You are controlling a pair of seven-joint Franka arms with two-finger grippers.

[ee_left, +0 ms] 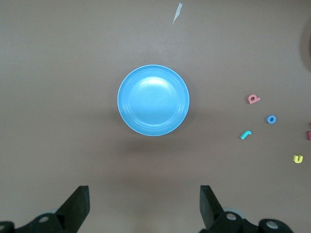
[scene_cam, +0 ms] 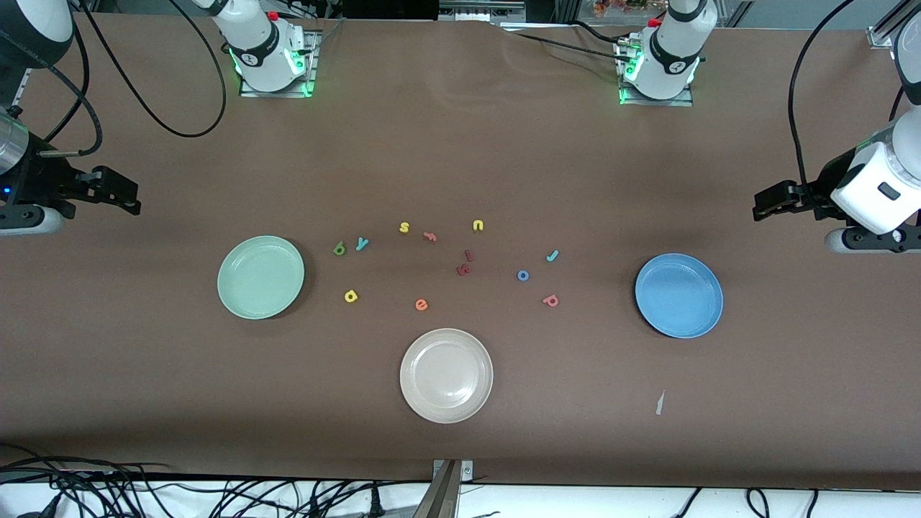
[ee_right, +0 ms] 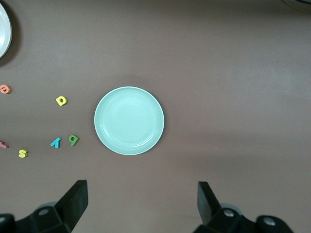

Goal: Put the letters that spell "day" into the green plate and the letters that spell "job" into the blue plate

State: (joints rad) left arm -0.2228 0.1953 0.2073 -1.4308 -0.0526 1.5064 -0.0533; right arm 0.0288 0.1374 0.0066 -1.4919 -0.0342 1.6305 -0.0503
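The green plate (scene_cam: 260,277) (ee_right: 129,121) lies empty toward the right arm's end, and the blue plate (scene_cam: 678,295) (ee_left: 153,100) lies empty toward the left arm's end. Between them on the table lie the olive-green letter (scene_cam: 339,249) (ee_right: 73,140), teal "y" (scene_cam: 361,244) (ee_right: 56,142), yellow stem letter (scene_cam: 350,296) (ee_right: 61,100), teal "j" (scene_cam: 552,255) (ee_left: 246,134), blue "o" (scene_cam: 523,275) (ee_left: 271,119) and salmon-red letter (scene_cam: 550,301) (ee_left: 253,99). My left gripper (scene_cam: 768,201) (ee_left: 145,201) hangs open over bare table at its end. My right gripper (scene_cam: 128,193) (ee_right: 142,199) hangs open likewise.
A beige plate (scene_cam: 446,375) sits nearest the front camera, empty. Other letters lie among the task's: yellow "s" (scene_cam: 404,227), yellow "u" (scene_cam: 478,225), orange "e" (scene_cam: 421,305), a salmon letter (scene_cam: 430,236) and two dark red ones (scene_cam: 463,270). A paper scrap (scene_cam: 660,403) lies near the blue plate.
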